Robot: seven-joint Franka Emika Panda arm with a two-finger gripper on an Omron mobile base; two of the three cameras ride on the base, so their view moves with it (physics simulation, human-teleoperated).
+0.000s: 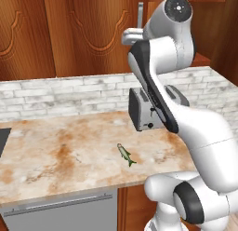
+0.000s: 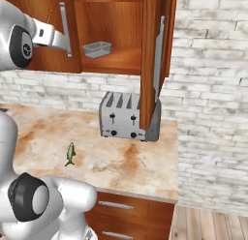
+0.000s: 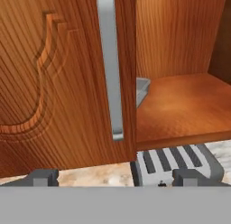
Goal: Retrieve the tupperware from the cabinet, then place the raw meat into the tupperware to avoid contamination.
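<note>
Gripper (image 3: 115,175) jaws stand wide apart at the bottom of the hand view, holding nothing, facing the edge of the shut left door of the cabinet (image 2: 111,60) and its silver handle (image 3: 109,65). Lower left in the right base view, the raw meat (image 2: 70,153) lies on the marble counter (image 2: 126,166), apart from the toaster (image 2: 127,116) behind it. Farther back, upper middle of that frame, the right door (image 2: 151,65) hangs open and the tupperware (image 2: 97,49) sits on the shelf inside, at its left side.
</note>
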